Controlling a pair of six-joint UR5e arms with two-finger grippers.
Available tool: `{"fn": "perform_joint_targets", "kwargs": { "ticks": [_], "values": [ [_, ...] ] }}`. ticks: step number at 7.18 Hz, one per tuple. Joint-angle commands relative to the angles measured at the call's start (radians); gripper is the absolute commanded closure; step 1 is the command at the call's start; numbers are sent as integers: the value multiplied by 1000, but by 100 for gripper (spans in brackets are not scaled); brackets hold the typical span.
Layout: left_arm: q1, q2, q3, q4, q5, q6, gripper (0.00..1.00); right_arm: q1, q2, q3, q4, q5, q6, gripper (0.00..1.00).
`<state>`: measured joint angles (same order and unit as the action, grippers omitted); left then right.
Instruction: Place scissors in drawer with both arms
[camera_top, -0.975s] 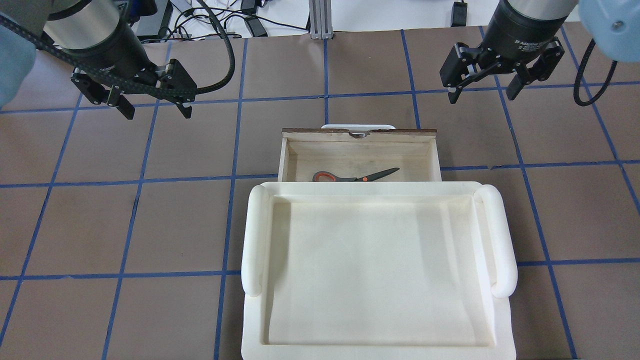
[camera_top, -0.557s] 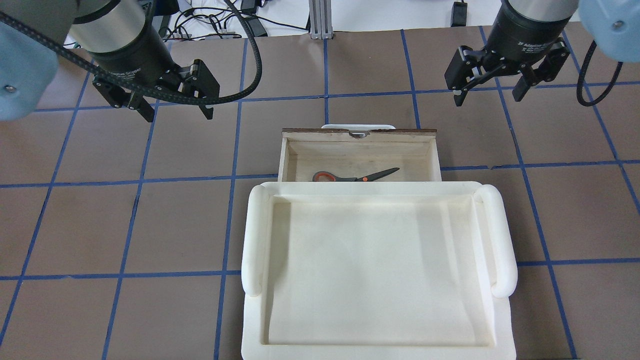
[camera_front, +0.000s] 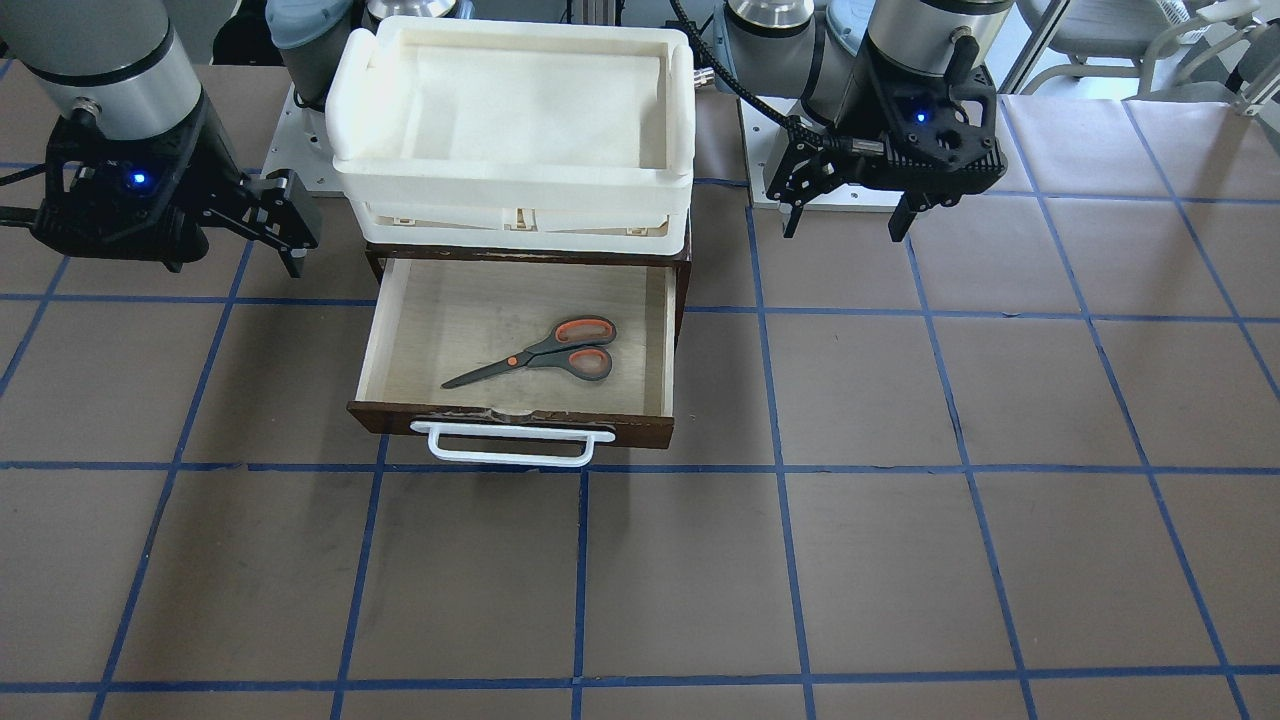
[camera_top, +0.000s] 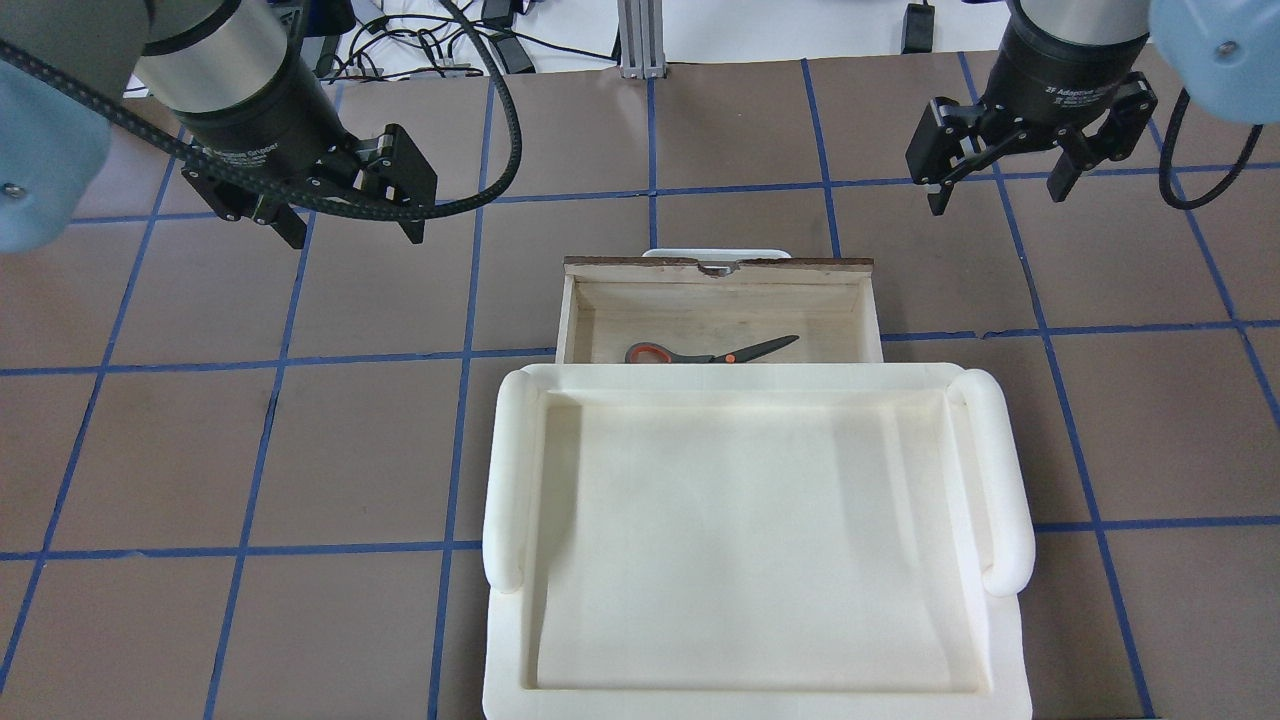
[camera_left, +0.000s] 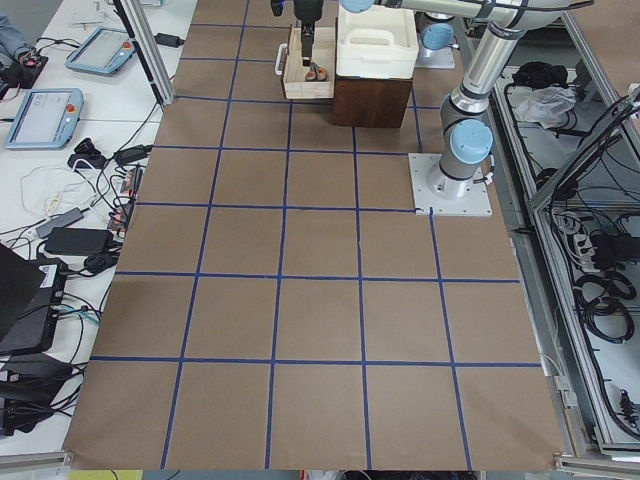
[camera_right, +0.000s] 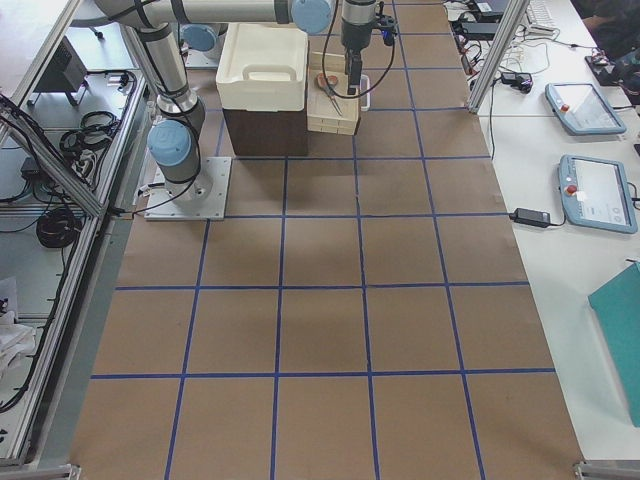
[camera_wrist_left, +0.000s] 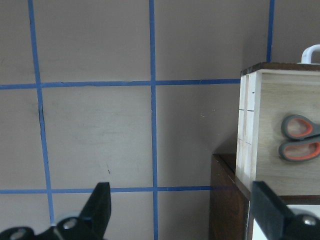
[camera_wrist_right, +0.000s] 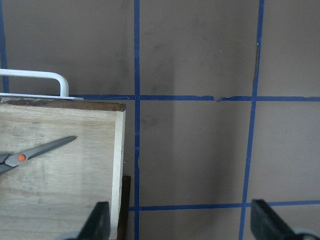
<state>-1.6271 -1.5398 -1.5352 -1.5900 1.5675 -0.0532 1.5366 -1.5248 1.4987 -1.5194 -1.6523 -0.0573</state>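
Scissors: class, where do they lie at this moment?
In the front-facing view, the scissors lie flat inside the open drawer, handles toward the view's right, between the white bar handle and the foam tray.

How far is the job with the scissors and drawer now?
Done: the scissors lie flat inside the open drawer. In hand: nothing; the left gripper and the right gripper hang open and empty, either side of it. Left: perhaps only closing the drawer, which stands pulled out.

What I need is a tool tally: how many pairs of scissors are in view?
1. The scissors lie flat in the open drawer, handles toward the robot's left. The drawer's back part sits under the white tray, so more could be hidden there.
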Motion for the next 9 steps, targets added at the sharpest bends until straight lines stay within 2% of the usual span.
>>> {"fn": "perform_joint_targets", "kwargs": {
  "ticks": [1, 3, 5, 9],
  "values": [
    [4, 9, -2, 1, 3, -2, 0, 0, 3, 0, 5, 0, 2, 0],
    [1, 20, -5, -1, 2, -13, 0, 0, 0, 0, 5, 9, -1, 0],
    [0, 21, -25, 1, 2, -17, 0, 0, -5, 0, 5, 57, -1, 0],
    [3, 23, -31, 7, 6, -13, 0, -1, -2, 0, 5, 43, -10, 0]
  ]
}}
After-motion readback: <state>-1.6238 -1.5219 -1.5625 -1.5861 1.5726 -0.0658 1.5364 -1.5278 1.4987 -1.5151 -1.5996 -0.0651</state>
